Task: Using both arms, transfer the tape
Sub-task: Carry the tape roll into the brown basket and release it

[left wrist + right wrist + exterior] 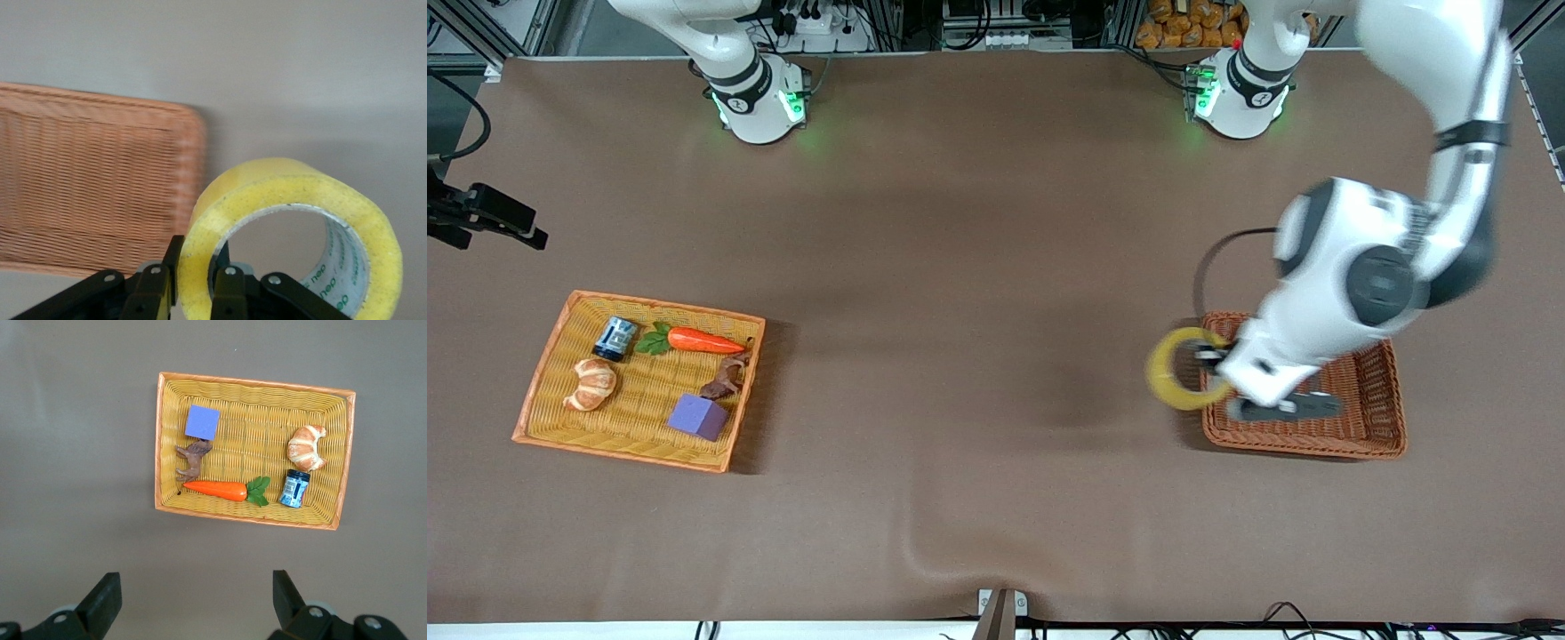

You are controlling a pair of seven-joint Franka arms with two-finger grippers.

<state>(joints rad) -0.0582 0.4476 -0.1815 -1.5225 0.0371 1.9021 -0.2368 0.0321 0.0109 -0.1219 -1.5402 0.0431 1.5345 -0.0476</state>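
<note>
The tape point(1161, 373), a yellow translucent roll, hangs flat in my left gripper point(1215, 370) over the rim of the brown wicker basket point(1360, 431) toward the middle of the table. In the left wrist view my left gripper point(195, 275) is shut on the tape's point(293, 193) wall, with one finger outside the ring and one inside it. The brown basket point(87, 180) lies below. My right gripper point(197, 587) is open and empty, high above the table beside the orange tray point(160, 453).
The orange tray point(535, 391) at the right arm's end holds a purple cube point(698, 416), a carrot point(704, 340), a croissant point(591, 384), a blue can point(615, 338) and a small brown figure point(727, 380). The brown basket's visible part holds nothing.
</note>
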